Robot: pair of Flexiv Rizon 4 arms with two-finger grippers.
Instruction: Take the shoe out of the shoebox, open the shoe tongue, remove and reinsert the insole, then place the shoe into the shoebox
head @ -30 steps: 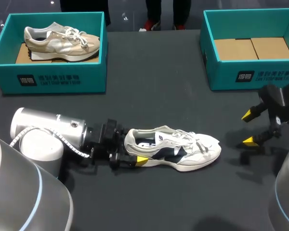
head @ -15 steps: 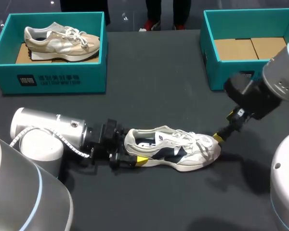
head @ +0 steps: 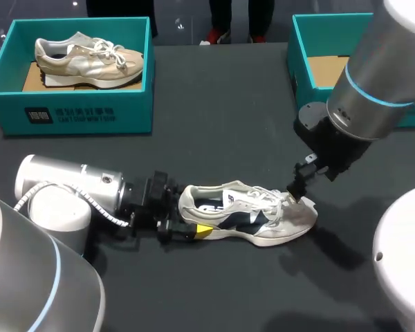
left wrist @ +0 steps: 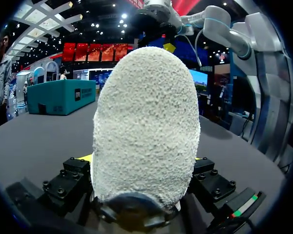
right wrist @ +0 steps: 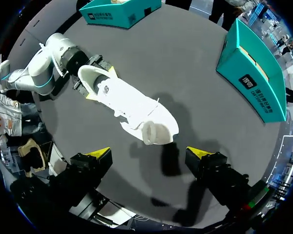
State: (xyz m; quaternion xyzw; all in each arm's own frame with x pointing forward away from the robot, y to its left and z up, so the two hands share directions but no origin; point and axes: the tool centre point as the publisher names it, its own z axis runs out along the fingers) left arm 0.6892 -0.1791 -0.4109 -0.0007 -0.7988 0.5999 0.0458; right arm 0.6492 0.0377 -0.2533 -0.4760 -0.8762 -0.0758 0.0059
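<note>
White-and-navy shoe (head: 245, 214) sits out of the boxes on the dark table (head: 221, 124), well back from the front edge and about mid-width. It is on its sole, heel toward my left arm, toe toward my right. Laces lie loose over the tongue; the insole cannot be made out. Left gripper (head: 187, 223) is clamped on the heel. One yellow tip shows against the near side of the heel in the head view. In the left wrist view the heel's white textured back fills the space between the fingers, with a yellow sliver at each side. Right gripper (right wrist: 149, 155) is over the toe with its fingers spread wide, grasping nothing. In the right wrist view the toe cap lies ahead of it, between the two yellow tips and apart from both. Right shoebox (head: 311, 104), teal, stands at the far right of the table, partly hidden by my right arm, with brown cardboard showing inside. Left shoebox (head: 76, 111), also teal, stands at the far left and holds a beige shoe (head: 90, 59) sitting on its sole.
</note>
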